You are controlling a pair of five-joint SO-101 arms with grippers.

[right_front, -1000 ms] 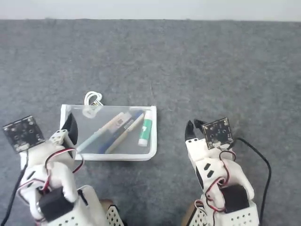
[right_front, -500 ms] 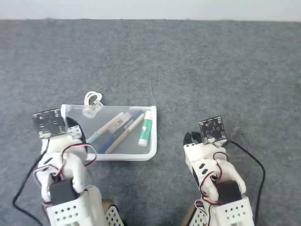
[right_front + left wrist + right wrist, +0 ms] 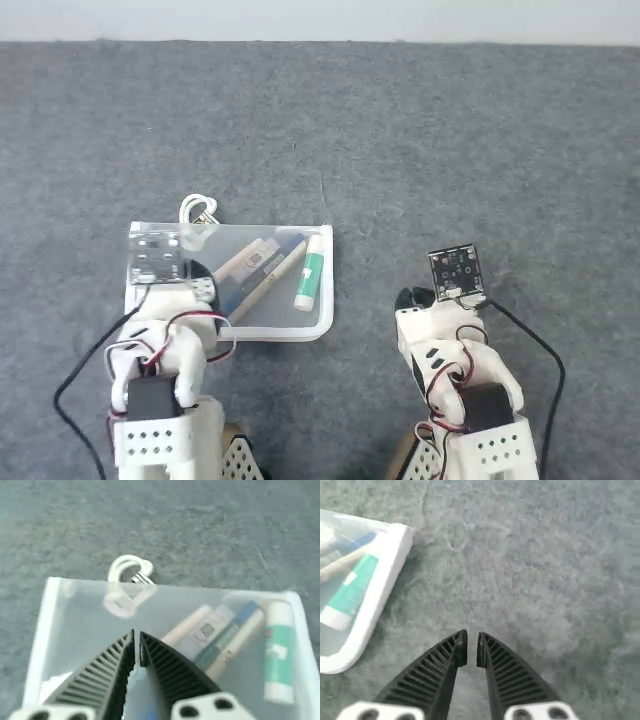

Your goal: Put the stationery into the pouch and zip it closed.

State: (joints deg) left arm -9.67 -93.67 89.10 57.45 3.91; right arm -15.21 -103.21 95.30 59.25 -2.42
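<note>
High: pouch [image 3: 292, 333] lay on carpet [image 3: 450, 150], pens [image 3: 255, 272] and glue stick [image 3: 309, 270] already inside. Left arm [image 3: 160, 345] sat over its ring end, right arm [image 3: 455, 350] well apart.
Left wrist: left gripper [image 3: 136, 640] pinched together, empty, above pouch. Couldn't tell if it was zipped.
Right wrist: right gripper [image 3: 471, 649] slightly open, holding nothing, over carpet.

SURFACE: desk [image 3: 450, 130] grey and felt-like right across — fuzzy, faintly creased | BACK: pale wall [image 3: 320, 20] strip along the far edge | LIGHT: soft and even overall
</note>
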